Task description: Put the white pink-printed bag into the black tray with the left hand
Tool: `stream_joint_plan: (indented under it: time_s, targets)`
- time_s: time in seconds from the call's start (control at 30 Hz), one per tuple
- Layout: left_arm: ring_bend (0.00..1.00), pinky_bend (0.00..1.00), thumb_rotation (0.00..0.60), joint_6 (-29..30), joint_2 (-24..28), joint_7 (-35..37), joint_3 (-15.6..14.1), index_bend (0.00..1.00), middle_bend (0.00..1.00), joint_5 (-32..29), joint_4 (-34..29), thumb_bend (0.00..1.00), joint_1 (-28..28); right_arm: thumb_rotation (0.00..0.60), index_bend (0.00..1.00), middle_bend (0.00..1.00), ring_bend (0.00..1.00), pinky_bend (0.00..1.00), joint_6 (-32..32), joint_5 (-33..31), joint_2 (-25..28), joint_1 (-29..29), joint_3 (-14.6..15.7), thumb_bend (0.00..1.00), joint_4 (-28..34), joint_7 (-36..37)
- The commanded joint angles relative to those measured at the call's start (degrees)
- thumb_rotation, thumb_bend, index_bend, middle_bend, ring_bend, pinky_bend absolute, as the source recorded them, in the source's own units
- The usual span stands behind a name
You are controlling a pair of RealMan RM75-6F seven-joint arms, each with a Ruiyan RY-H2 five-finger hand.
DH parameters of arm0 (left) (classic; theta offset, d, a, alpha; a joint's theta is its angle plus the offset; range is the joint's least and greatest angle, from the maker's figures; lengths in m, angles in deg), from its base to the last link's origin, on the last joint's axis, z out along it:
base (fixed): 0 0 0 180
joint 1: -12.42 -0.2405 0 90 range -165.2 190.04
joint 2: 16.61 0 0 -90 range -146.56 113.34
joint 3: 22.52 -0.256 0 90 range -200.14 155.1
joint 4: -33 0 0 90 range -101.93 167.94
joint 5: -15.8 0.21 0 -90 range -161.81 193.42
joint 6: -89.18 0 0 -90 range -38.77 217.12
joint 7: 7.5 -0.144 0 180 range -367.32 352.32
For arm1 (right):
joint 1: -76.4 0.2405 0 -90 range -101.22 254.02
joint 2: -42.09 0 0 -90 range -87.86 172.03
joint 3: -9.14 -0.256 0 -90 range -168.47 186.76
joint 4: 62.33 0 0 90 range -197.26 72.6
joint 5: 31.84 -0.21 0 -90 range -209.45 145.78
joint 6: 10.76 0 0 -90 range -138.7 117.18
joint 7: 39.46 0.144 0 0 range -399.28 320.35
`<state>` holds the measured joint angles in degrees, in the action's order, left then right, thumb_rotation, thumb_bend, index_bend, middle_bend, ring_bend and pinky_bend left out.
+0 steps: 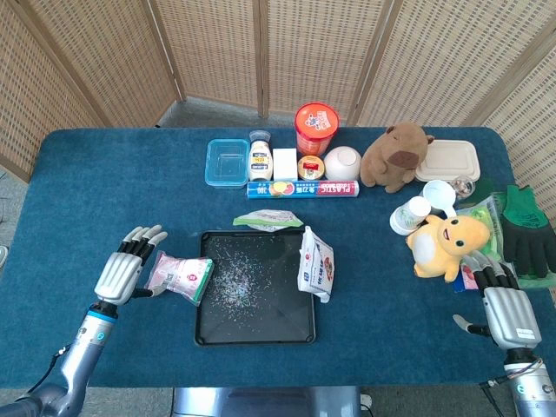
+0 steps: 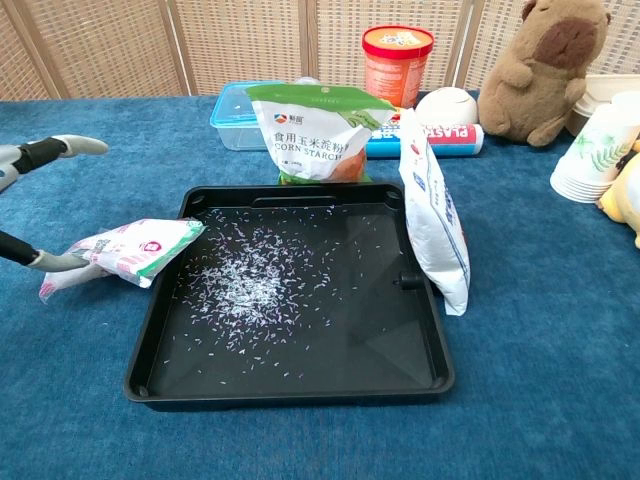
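The white pink-printed bag (image 1: 180,275) is seen lying on the blue-covered bench (image 1: 104,191), its right end propped on the left rim of the black tray (image 1: 254,334) so that only a corner overhangs the tray floor. Most of the bag rests outside the tray. Loose white grains (image 2: 245,290) are scattered across the tray floor, thickest toward its left half.

The left hand (image 1: 124,274) is held just beside the bag's left end, palm down, with the fingers (image 1: 143,236) spread wide and raised clear of the bag. In the chest view the thumb tip (image 2: 55,262) is seen touching or almost touching the bag's left end; which of the two cannot be told. Nothing is gripped by this hand.

The right hand (image 1: 508,308) is placed low at the right edge of the bench, near a yellow plush toy (image 1: 446,243), its fingers apart and slightly extended, with nothing held.

A corn starch bag (image 2: 318,130) is stood against the tray's far rim, and a white and blue bag (image 2: 435,215) is leaned upright on the tray's right rim. Behind them a row is formed by a blue lidded box (image 1: 227,162), an orange tub (image 1: 315,128), a white bowl (image 1: 342,162) and a brown capybara plush (image 1: 395,155).
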<state>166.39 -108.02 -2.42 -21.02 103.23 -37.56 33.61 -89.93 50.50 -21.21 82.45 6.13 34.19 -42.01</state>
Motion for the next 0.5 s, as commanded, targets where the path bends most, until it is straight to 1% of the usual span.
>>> stream_joint_plan:
  time_s: [0.03,0.1,0.23,0.3,0.43,0.5]
  targets:
    - [0.00,0.06,0.559,1.79,2.54,-1.45,-0.68,0.00,0.00,1.01,-2.20,0.00,-1.07,0.600,0.00,0.00,0.00,0.07,-0.08,0.02,0.08,-0.03,-0.02,0.00,0.05,0.10]
    - [0.00,0.06,0.560,1.97,4.17,-2.17,-1.18,0.00,0.00,1.31,-3.71,0.00,-1.47,0.600,0.00,0.00,0.00,0.07,-0.09,-0.01,0.11,-0.03,-0.03,0.00,0.08,0.05]
    - [0.00,0.06,0.560,0.92,11.88,-4.97,-3.44,0.00,0.00,1.10,-10.36,0.00,-2.93,0.600,0.00,0.00,0.00,0.07,-0.09,0.16,0.23,-0.05,0.08,0.00,0.30,0.13]
    - [0.00,0.06,0.558,1.92,14.94,-6.66,-3.57,0.00,0.00,0.19,-12.94,0.00,-4.19,0.600,0.00,0.00,0.00,0.07,-0.38,0.29,0.35,-0.16,0.06,0.00,0.44,0.26]
    - [0.00,0.06,0.588,4.23,17.55,-8.47,-3.24,0.00,0.00,-1.53,-14.74,0.00,-6.43,0.600,0.00,0.00,0.00,0.07,-0.70,0.44,0.42,-0.25,0.01,0.00,0.49,0.36]
    - [0.00,0.06,0.598,4.99,19.18,-9.08,-3.00,0.00,0.00,-3.92,-16.78,0.00,-8.10,0.600,0.00,0.00,0.00,0.07,-0.77,0.49,0.43,-0.25,-0.02,0.00,0.45,0.38]
